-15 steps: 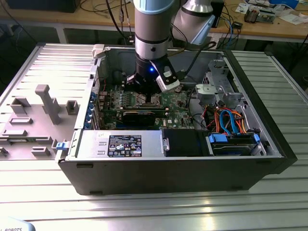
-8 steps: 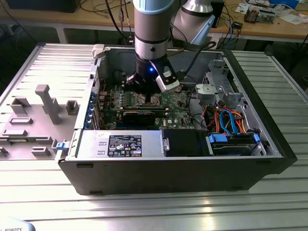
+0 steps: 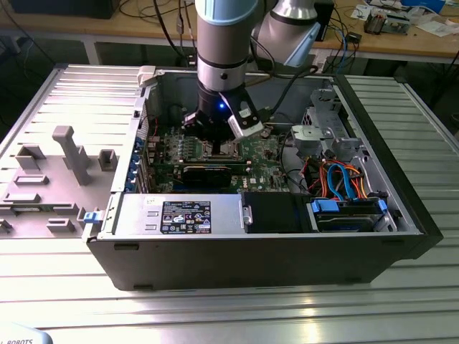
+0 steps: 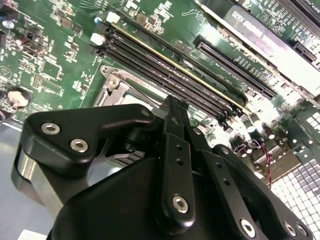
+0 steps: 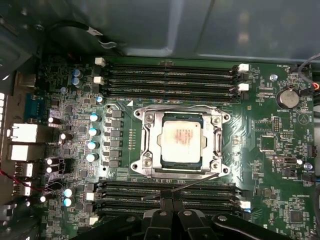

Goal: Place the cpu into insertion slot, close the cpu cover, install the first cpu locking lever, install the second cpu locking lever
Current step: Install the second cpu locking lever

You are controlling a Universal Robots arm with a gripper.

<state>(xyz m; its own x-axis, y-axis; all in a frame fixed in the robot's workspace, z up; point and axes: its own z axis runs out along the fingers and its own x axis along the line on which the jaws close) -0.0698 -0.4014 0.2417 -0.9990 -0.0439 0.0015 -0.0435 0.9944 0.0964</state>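
In the first wrist view the cpu (image 5: 181, 137), a silvery square chip, lies seated in the insertion slot (image 5: 143, 167) on the green motherboard. The cpu cover (image 5: 150, 140) lies flat around it, framing the chip. One thin locking lever (image 5: 180, 106) runs along the far side of the socket. A second lever (image 5: 195, 183) slants across the near side, its rod passing just beyond my fingertips. My gripper (image 5: 170, 204) is shut, black fingers pressed together, right beside the socket. In the exterior view the gripper (image 3: 219, 147) reaches down into the open computer case. The second wrist view shows the gripper (image 4: 172, 106) against the socket frame (image 4: 116, 86).
Long black memory slots (image 5: 170, 75) flank the socket on two sides, with a second bank (image 5: 210, 192) under my fingers. Blue-topped capacitors (image 5: 93, 132) stand beside it. The case walls, a drive cage with blue and orange cables (image 3: 344, 186) and a power supply (image 3: 179, 215) hem the board in.
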